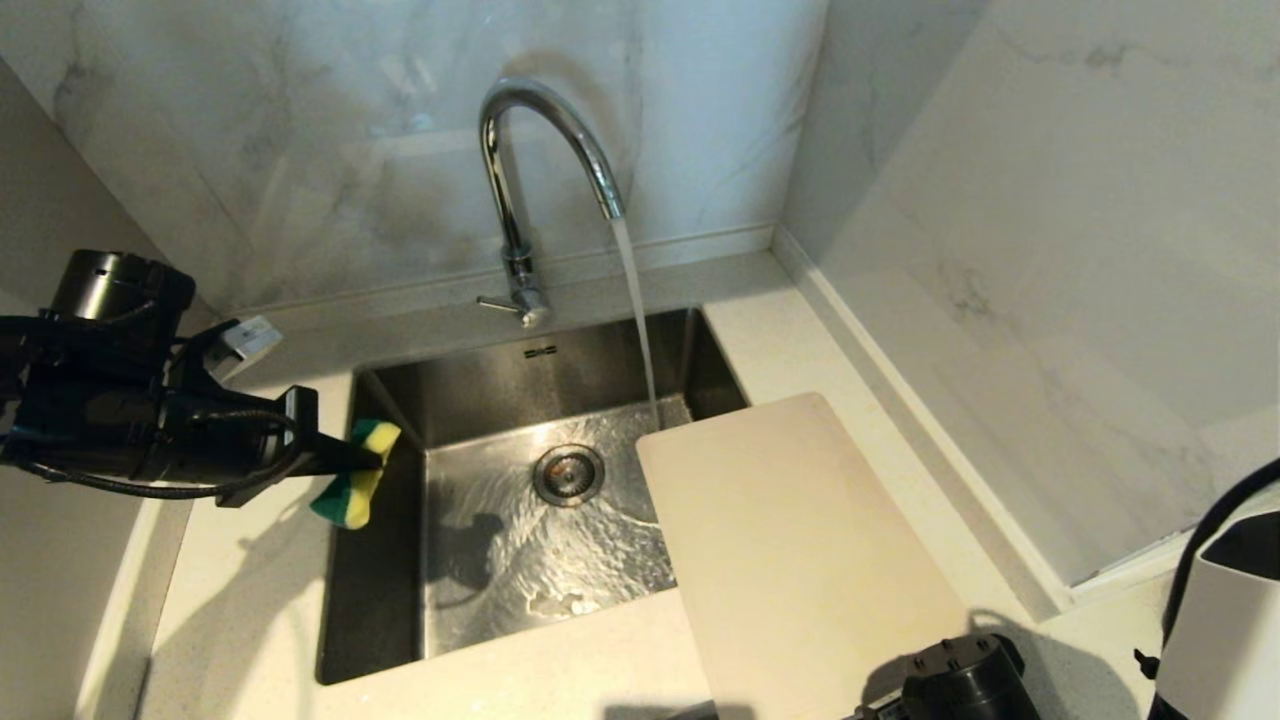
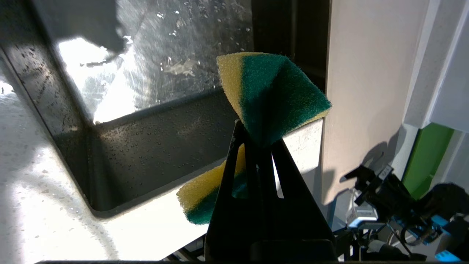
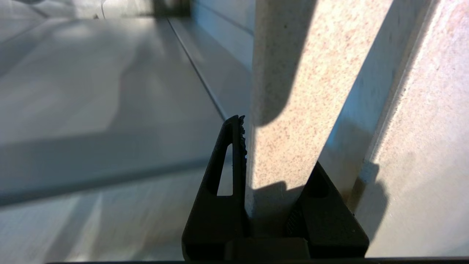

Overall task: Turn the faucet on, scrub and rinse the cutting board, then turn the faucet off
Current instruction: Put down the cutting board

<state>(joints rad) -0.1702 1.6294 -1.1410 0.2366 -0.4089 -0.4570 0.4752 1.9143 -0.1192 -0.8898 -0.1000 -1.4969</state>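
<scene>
Pinching the sponge [image 1: 357,470] beside the sink [image 1: 372,600], the left gripper [image 1: 372,460] waits while the right gripper [image 3: 272,176], clamping the cutting board [image 1: 790,550], angles it toward the faucet [image 1: 520,190] stream.

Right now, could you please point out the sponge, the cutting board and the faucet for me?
sponge [image 2: 273,93], left wrist view, green scouring face.
cutting board [image 1: 790,545], head view, middle of its flat top.
faucet [image 1: 535,105], head view, top of the arched spout.
</scene>
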